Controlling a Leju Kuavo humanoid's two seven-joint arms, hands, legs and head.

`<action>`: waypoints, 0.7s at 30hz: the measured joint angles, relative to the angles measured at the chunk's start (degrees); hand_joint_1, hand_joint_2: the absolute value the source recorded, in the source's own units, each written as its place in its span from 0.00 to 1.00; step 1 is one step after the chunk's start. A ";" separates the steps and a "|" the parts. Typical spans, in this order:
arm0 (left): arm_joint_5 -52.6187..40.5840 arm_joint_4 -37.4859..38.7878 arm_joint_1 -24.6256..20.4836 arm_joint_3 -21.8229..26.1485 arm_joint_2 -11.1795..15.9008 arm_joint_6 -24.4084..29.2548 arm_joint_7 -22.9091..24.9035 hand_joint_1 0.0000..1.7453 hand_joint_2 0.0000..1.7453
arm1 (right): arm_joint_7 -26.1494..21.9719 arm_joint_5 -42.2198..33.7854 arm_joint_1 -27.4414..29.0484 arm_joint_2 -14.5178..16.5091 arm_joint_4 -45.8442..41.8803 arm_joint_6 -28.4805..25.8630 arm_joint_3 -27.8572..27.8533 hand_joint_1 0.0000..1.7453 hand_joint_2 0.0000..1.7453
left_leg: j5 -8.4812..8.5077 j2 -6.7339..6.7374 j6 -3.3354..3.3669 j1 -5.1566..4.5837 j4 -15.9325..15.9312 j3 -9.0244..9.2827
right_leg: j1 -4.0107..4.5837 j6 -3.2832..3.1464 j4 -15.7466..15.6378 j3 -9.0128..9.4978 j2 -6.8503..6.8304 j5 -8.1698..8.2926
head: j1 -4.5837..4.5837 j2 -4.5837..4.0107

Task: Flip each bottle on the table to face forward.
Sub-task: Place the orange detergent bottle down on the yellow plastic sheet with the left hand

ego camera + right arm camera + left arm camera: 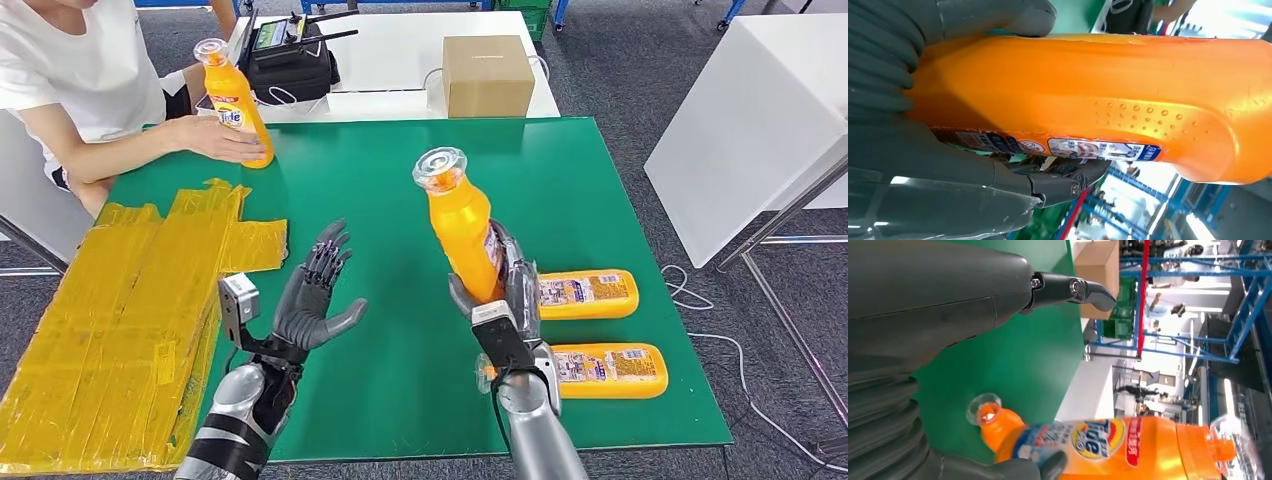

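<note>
**Right hand holds one orange bottle off the green desk**

The raised bottle (460, 225) is gripped by the robot's right hand (512, 290) around its lower body, above the middle of the desk (400, 200) and toward its near edge. It leans slightly, its clear cap uppermost. In the right wrist view the thumb and fingers (1058, 182) wrap the orange body, with the label strip running along its side.

Two more bottles lie flat near the desk's right edge: one (585, 294) just beside the right hand, the other (610, 369) closer to the near right corner, both with labels facing up.

The left hand (312, 300) hovers over the near left part of the desk, fingers spread wide, holding nothing.

At the far left corner a fourth bottle (235, 100) stands upright, and a person's hand (225, 140) rests against it. Yellow taped sheeting (130, 300) covers the desk's left edge. Beyond the far edge sits a cardboard box (487, 75) and a black case (290, 60).
</note>
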 joint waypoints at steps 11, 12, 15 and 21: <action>1.08 3.62 -3.87 -2.27 0.03 0.28 0.24 0.00 1.00 | -0.43 -0.75 -3.91 1.98 8.55 -0.17 6.26 1.00 1.00 | 0.01 0.00 0.00 0.01 0.00 -0.01 | 0.01 0.00 0.02 -0.01 0.00 0.00 | 0.00 0.00; 1.14 3.98 -4.20 -2.36 0.03 0.43 0.31 0.00 1.00 | -0.32 -0.95 -4.26 2.03 9.46 -0.71 7.60 1.00 1.00 | 0.01 0.01 0.00 0.01 0.00 -0.01 | 0.01 0.00 0.02 -0.01 0.00 0.00 | 0.00 0.00; 1.51 5.02 -4.98 -2.44 0.01 0.66 0.39 0.00 1.00 | 0.51 -0.82 -5.31 2.05 12.25 -2.80 12.19 1.00 1.00 | 0.01 0.01 0.00 0.01 0.00 -0.01 | 0.01 0.00 0.02 -0.02 0.01 0.00 | 0.00 0.00; 2.16 6.63 -5.55 -2.45 0.01 0.70 0.34 0.00 1.00 | 3.05 -2.42 -7.23 2.06 17.65 -6.99 22.23 1.00 1.00 | 0.01 0.01 -0.01 0.01 0.00 -0.03 | 0.01 0.00 0.02 -0.06 0.01 0.00 | 0.02 0.00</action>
